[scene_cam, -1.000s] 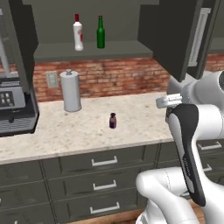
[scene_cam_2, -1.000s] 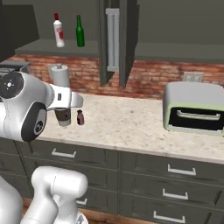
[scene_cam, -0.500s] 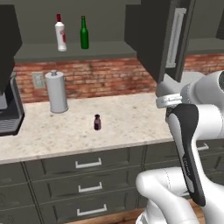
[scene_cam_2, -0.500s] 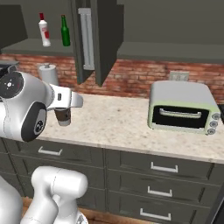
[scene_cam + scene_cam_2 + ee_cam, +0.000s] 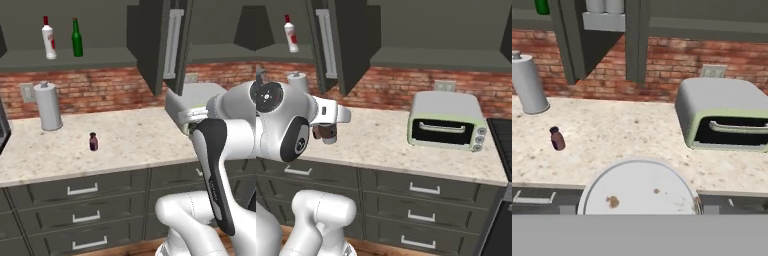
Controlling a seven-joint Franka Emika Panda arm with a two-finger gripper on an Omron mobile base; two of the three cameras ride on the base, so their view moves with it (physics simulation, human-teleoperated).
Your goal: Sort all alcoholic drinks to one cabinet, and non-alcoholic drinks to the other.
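Beside the silver toaster oven [image 5: 724,115], fingers clamped around a white-lidded paper coffee cup [image 5: 639,187]; tiny purple bottle [image 5: 93,141] left on the table [image 5: 125,135]

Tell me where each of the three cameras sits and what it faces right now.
Left base view: behind the arm's left, facing the counter, purple bottle, two shelved bottles; arm lower right.
Right base view: behind the arm's right, facing the toaster oven; arm lower left, coffee cup under the hand.
Hand view: on the hand, over the cup's white lid, facing the brick wall.
Shared: grey canister, toaster oven.
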